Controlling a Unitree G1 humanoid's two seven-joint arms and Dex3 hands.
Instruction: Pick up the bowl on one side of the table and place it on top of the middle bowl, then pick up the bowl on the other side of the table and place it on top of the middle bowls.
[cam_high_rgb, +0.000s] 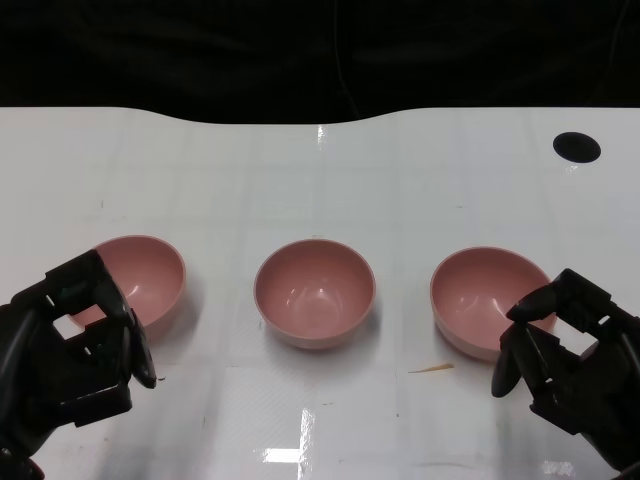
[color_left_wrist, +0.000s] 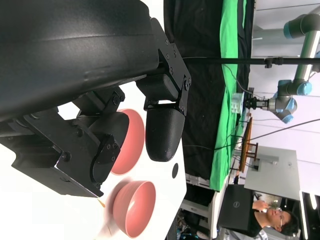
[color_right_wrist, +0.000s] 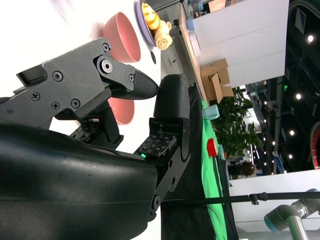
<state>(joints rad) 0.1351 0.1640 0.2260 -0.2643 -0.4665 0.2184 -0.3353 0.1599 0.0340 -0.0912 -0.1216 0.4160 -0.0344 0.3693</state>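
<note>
As both arms hang low at the near edge of the white table, the left hand and the right hand hold nothing, fingers loosely curled but parted. Just beyond them, three pink bowls stand upright in a row, apart from one another: the left bowl partly behind the left fingers, the middle bowl alone at centre, the right bowl close to, perhaps touching, the right fingertips. Farther back, a black round mark sits near the far right edge.
</note>
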